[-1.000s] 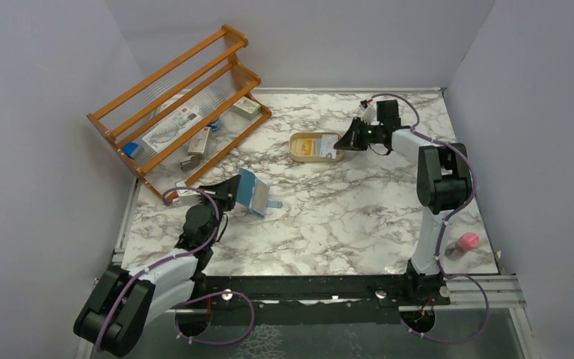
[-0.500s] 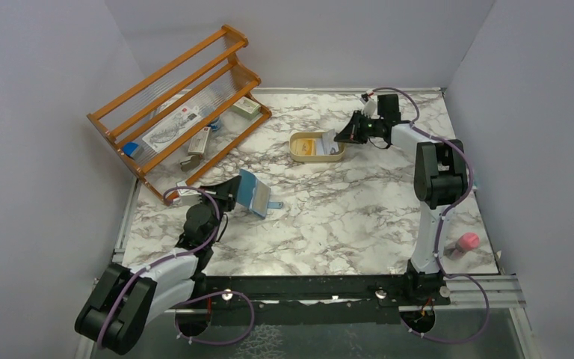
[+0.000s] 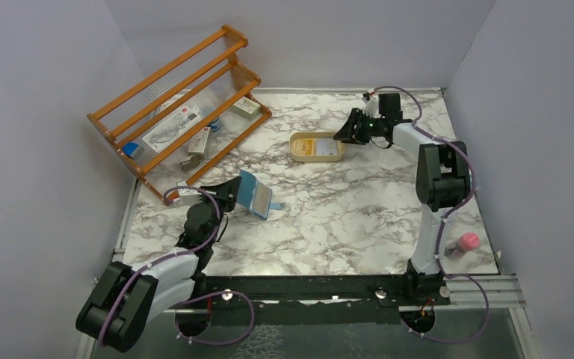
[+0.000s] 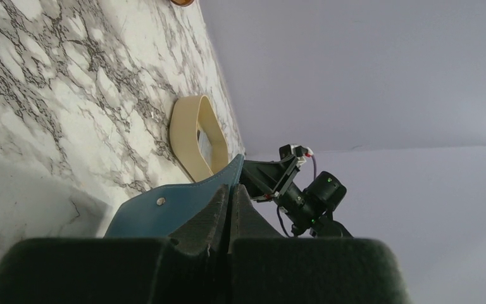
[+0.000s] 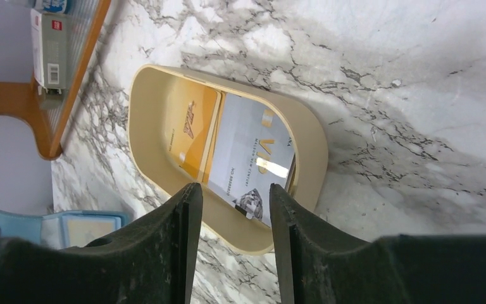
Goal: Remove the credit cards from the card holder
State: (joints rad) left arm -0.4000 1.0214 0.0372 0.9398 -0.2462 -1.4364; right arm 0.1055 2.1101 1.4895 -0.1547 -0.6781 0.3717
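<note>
A yellow credit card (image 5: 193, 130) and a pale blue-white credit card (image 5: 250, 155) lie overlapping in the cream tray (image 5: 149, 145), just ahead of the right end effector (image 5: 231, 193), whose fingers stand apart and hold nothing. The teal card holder (image 3: 254, 193) is tilted open over the marble counter (image 3: 344, 217), its flap clamped in the left end effector (image 4: 230, 196).

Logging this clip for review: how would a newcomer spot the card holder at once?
On the marble table, look between the orange wooden rack and the left arm's base. The teal-blue folding card holder is open, pinched in the left gripper. Unlike the cream oval tray farther back, it is blue, with a snap stud.
</note>
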